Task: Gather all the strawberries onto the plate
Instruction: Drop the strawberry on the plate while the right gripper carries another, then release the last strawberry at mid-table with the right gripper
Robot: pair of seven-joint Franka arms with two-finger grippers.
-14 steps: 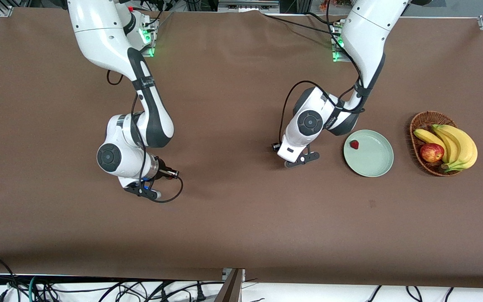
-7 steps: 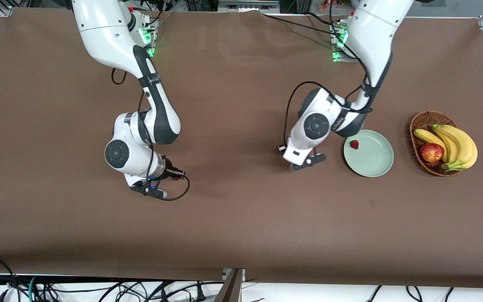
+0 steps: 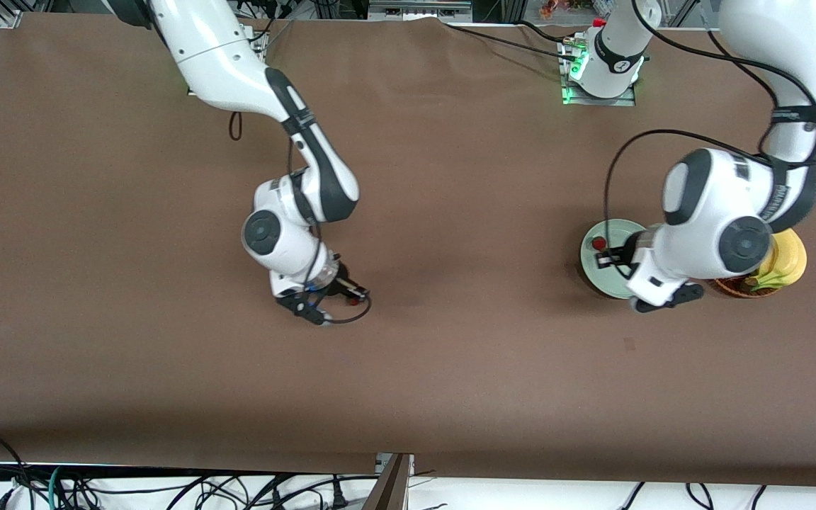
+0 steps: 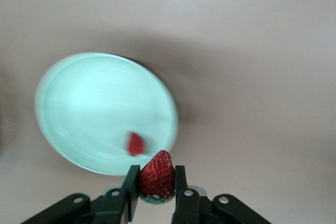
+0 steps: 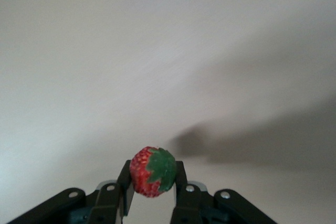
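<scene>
My left gripper (image 4: pixel 156 184) is shut on a red strawberry (image 4: pixel 156 173) with its green top down between the fingers. It hangs at the rim of the pale green plate (image 4: pixel 94 103), where another strawberry (image 4: pixel 136 144) lies. From the front, the left hand (image 3: pixel 665 297) covers much of the plate (image 3: pixel 601 273); the berry on it (image 3: pixel 599 244) still shows. My right gripper (image 5: pixel 153 184) is shut on a third strawberry (image 5: pixel 153 171), green leaf facing the wrist camera. It hovers over bare table near the middle (image 3: pixel 309 309).
The wicker basket (image 3: pixel 737 287) with bananas (image 3: pixel 789 261) stands beside the plate toward the left arm's end, mostly covered by the left arm. Brown cloth covers the table. Cables hang along the edge nearest the front camera.
The left arm swung with its strawberry from the middle side of the plate to over it, hiding the basket. The right arm carried its strawberry toward the table's middle.
</scene>
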